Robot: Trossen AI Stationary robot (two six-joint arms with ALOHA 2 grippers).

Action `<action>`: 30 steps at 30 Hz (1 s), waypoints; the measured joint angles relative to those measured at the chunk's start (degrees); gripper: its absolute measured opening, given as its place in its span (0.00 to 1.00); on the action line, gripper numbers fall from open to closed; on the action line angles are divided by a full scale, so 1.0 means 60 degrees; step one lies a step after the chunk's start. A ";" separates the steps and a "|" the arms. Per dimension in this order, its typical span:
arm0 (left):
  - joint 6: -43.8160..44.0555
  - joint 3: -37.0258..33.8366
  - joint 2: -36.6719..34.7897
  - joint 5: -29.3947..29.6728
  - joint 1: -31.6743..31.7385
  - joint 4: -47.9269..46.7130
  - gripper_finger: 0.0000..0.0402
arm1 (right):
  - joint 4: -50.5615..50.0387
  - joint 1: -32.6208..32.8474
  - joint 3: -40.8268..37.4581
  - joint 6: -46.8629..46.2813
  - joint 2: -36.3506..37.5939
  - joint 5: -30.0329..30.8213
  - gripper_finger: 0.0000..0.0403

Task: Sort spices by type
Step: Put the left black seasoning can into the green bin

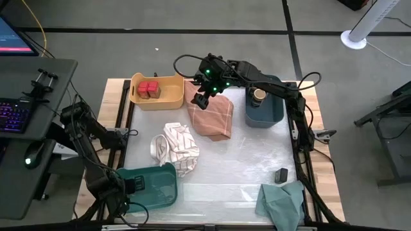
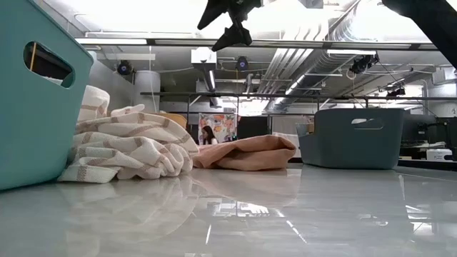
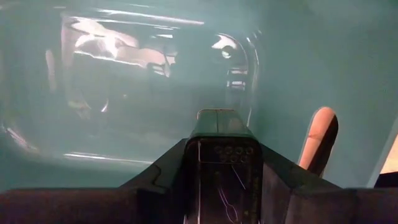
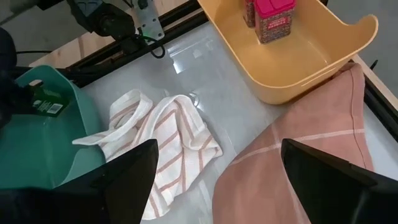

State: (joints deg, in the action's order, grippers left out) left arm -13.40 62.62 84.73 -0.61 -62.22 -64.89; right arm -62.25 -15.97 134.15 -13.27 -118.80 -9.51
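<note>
My left gripper [image 1: 133, 186] reaches down into the teal bin [image 1: 157, 192] at the near left and is shut on a small black spice block [image 3: 221, 162]. My right gripper [image 1: 205, 96] hangs open, with nothing between its fingers, above the pink cloth [image 1: 212, 115]. In the right wrist view its fingers [image 4: 217, 180] stand wide apart over that cloth. Two red-topped spices [image 1: 149, 89] stand in the yellow bin [image 1: 168, 96]. A tan-topped jar [image 1: 259, 94] stands in the blue bin [image 1: 273, 110]. Another black block [image 1: 281, 174] lies on the table at the near right. My left gripper pinches the black block by two opposite sides [image 3: 194, 171] between its two fingers. The fingers come from above, pointing down into the teal bin. The block stands along the fingers. I cannot tell whether its far end [image 3: 217, 115] rests on the bin's floor.
A striped cloth [image 1: 176, 147] lies bunched in the table's middle, beside the teal bin. A green cloth [image 1: 282, 202] hangs over the near right edge. A keyboard and a desk [image 1: 19, 115] stand off the table's left side.
</note>
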 joint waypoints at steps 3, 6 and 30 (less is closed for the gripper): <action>-0.0075 0.0005 0.0000 -0.0092 0.0000 0.0094 0.31 | 0.0050 0.0004 0.0000 -0.0118 0.0000 0.0003 0.84; -0.0246 0.0005 0.0000 -0.0143 0.0000 0.0301 0.31 | 0.0050 0.0004 0.0000 -0.0215 0.0000 0.0002 0.84; -0.0044 0.0106 -0.0037 -0.0063 0.0197 -0.0683 0.54 | 0.0118 0.0423 0.0000 -0.0391 0.0000 0.0573 0.84</action>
State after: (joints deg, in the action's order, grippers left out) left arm -13.66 63.26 84.51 -0.99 -61.04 -68.99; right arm -61.55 -13.43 134.15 -15.62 -118.80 -6.07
